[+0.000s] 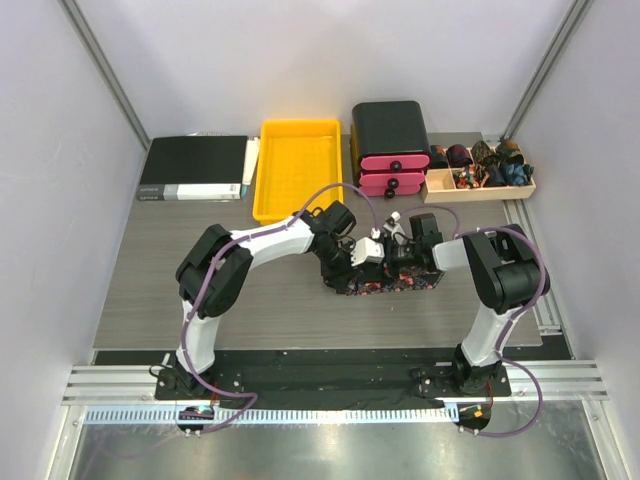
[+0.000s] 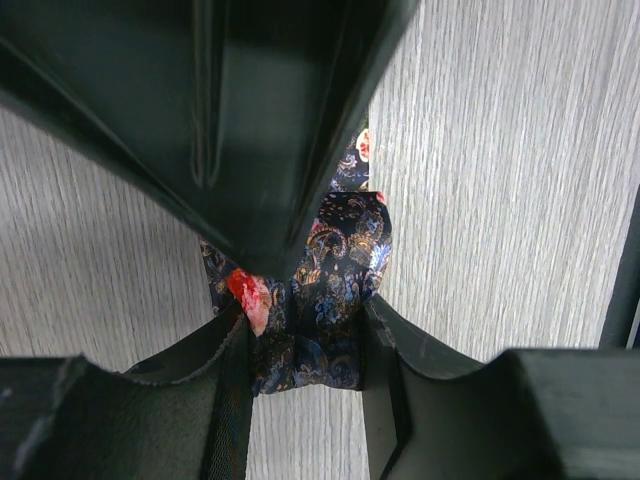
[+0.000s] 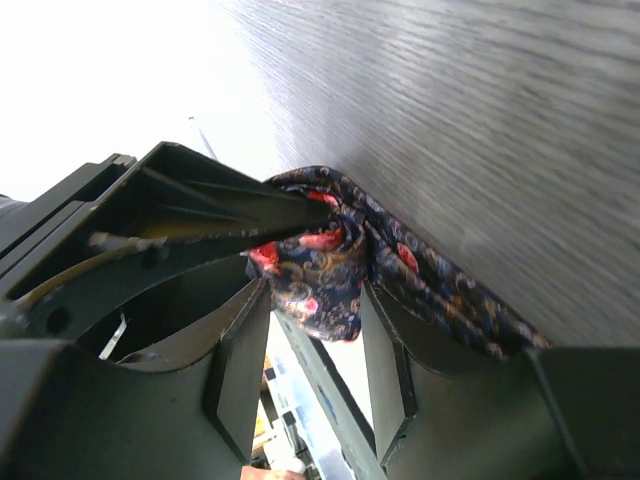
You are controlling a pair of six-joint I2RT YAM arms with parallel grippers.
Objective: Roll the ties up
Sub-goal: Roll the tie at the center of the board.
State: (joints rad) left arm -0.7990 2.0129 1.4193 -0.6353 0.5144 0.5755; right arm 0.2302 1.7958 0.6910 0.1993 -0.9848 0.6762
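Several fabric rolls (image 1: 480, 165) in wooden tray (image 1: 480, 194); tie (image 1: 395, 283) on table (image 1: 150, 260)

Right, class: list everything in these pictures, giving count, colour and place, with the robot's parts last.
tie: one, dark with red-orange pattern, mid-table, bunched up
binder: one, black, far left corner
tray: one, yellow, right of the binder
drawer box: one, black with two pink drawers, right of the tray
wooden box: one, pale, far right, holding rolled bundles too small to count
table: one, grey wood grain
arms: two, black and white, bases at the near edge
left end effector: one, black, closed on the tie
right end effector: one, black, fingers either side of the tie, grip unclear
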